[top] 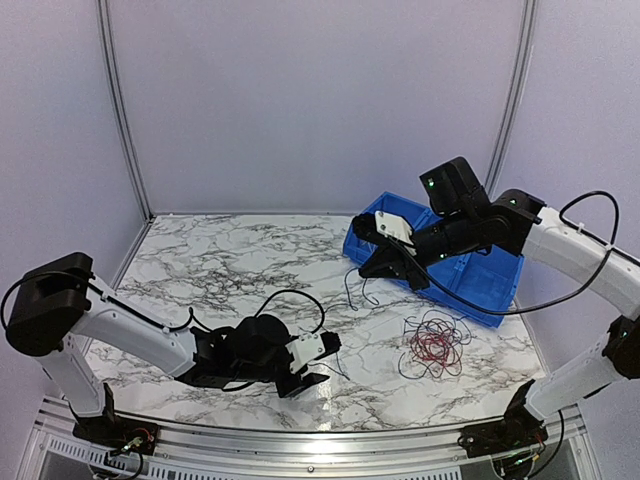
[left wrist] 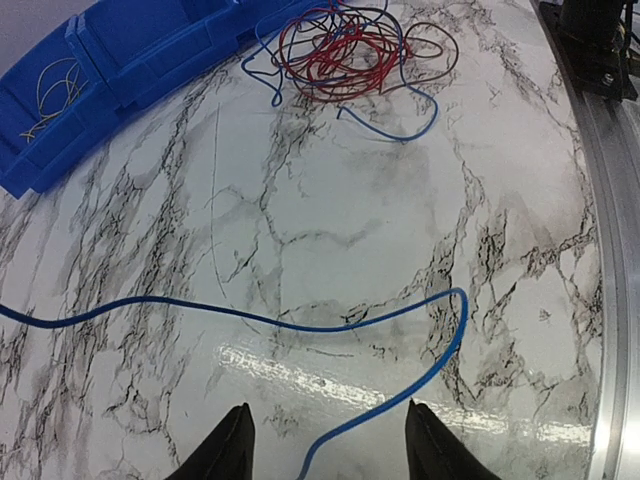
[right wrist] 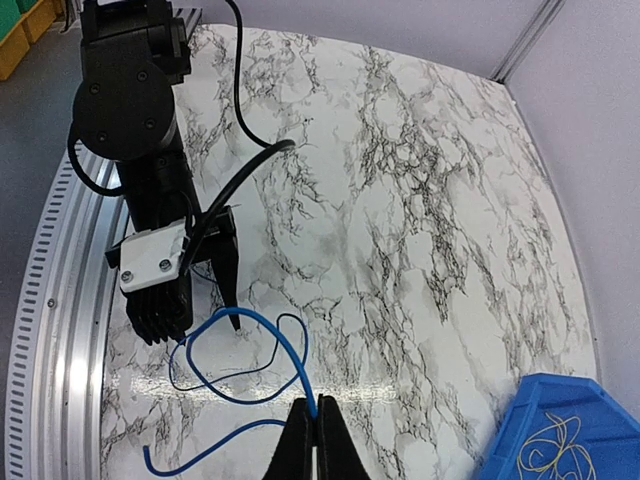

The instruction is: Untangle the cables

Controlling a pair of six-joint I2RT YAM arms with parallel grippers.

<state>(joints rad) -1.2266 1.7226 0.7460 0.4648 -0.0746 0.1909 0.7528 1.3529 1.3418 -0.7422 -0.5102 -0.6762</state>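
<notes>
A tangled bunch of red, dark blue and dark cables (top: 434,345) lies on the marble table at the right; it also shows at the top of the left wrist view (left wrist: 340,50). One blue cable (right wrist: 240,325) is drawn out of it and loops across the table. My right gripper (right wrist: 315,408) is shut on this blue cable and holds it above the table, in front of the bin (top: 366,268). My left gripper (left wrist: 325,450) is open low over the table (top: 328,362), and the blue cable (left wrist: 400,310) runs between its fingers. A farther part of the same cable (right wrist: 262,362) loops beside them.
A blue bin (top: 470,270) stands at the back right, with a pale tan cable (left wrist: 50,95) lying inside it; it also shows in the right wrist view (right wrist: 560,430). A metal rail (left wrist: 615,200) runs along the table's near edge.
</notes>
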